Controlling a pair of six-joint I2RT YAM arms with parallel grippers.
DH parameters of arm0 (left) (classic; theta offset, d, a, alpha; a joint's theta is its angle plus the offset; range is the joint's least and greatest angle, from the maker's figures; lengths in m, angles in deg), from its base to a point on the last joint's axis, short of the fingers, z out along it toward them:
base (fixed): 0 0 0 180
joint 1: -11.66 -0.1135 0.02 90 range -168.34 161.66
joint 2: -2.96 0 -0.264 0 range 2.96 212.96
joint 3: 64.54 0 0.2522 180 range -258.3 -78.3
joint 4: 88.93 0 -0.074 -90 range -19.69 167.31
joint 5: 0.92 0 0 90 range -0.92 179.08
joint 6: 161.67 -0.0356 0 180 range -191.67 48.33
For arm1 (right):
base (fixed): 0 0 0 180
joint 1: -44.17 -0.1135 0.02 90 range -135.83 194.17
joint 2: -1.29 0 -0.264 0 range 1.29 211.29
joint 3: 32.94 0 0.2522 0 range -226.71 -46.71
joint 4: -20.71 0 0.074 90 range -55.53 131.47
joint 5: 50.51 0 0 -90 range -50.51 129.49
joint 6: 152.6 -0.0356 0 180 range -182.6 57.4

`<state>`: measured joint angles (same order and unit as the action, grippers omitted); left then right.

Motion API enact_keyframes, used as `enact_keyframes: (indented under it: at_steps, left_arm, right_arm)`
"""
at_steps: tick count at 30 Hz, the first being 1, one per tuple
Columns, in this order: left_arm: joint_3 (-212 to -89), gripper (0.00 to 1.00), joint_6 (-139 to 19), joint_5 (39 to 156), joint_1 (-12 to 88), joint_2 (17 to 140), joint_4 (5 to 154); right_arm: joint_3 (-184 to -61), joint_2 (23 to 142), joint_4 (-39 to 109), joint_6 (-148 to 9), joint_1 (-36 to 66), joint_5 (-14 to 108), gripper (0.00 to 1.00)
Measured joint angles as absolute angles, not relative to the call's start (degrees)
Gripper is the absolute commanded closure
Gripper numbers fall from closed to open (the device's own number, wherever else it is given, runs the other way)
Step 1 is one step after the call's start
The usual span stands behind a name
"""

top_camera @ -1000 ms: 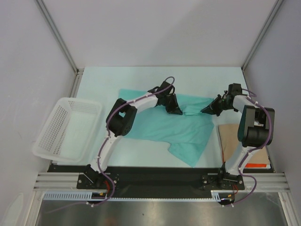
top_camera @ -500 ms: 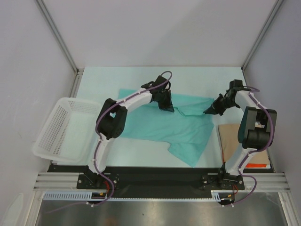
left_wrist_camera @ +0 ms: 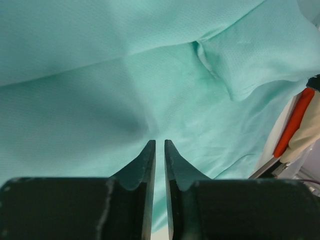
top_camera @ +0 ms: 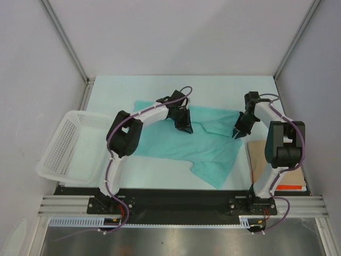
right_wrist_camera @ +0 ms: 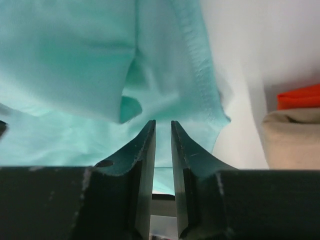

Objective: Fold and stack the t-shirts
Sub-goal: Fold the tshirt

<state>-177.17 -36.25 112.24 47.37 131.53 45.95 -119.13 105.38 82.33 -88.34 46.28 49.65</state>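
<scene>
Your right gripper [top_camera: 237,133] has moved toward the folded brown t-shirt [top_camera: 256,154], and your left gripper [top_camera: 184,126] has slid away from it. Both sets of fingers are pressed nearly together; I cannot tell whether they pinch cloth. The plain teal cloth t-shirt [top_camera: 170,144] beside that one stays mostly spread, so its folding has barely begun.

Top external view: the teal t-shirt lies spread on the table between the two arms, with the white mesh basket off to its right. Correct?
Not quite. The white mesh basket sits off to the left of the teal t-shirt, not its right, as the top external view shows. The rest holds: the shirt lies spread on the table.
</scene>
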Motion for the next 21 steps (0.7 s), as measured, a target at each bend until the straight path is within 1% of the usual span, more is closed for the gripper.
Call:
enact_keyframes:
  at_steps: [1,3,4,5,8,13,17,21]
  left_arm:
    - [-176.82,0.78,-36.73,112.28,46.88,131.29,46.08]
    - [-175.94,0.78,-37.72,112.65,45.55,130.44,46.26]
    - [-175.79,0.78,-38.02,113.31,44.96,130.04,46.32]
    - [-175.79,0.78,-38.31,113.7,44.46,129.74,46.39]
    - [-175.79,0.79,-38.74,114.99,43.21,128.91,47.42]
    - [-174.17,0.79,-38.81,116.35,42.45,127.79,48.99]
    - [-169.63,0.8,-38.83,116.98,41.05,125.32,49.95]
    - [-164.88,0.8,-38.81,117.79,37.97,122.17,50.85]
  right_arm:
    - [-119.41,105.14,82.81,-87.66,45.01,47.7,0.76]
    - [-120.16,104.46,83.53,-86.74,42.41,45.12,0.74]
    - [-120.53,104.09,83.62,-86.26,40.9,44.09,0.72]
    - [-121.01,103.74,83.6,-85.48,39.22,43.13,0.66]
    - [-123.48,103.39,82.74,-83.2,33.25,41.56,0.59]
    - [-132.05,105.55,81.15,-80.28,23.15,38.7,0.56]
    - [-138.71,111.98,79.55,-79.2,19.7,36.31,0.55]
    - [-141.27,118.45,80.3,-78.92,17.21,32.71,0.55]
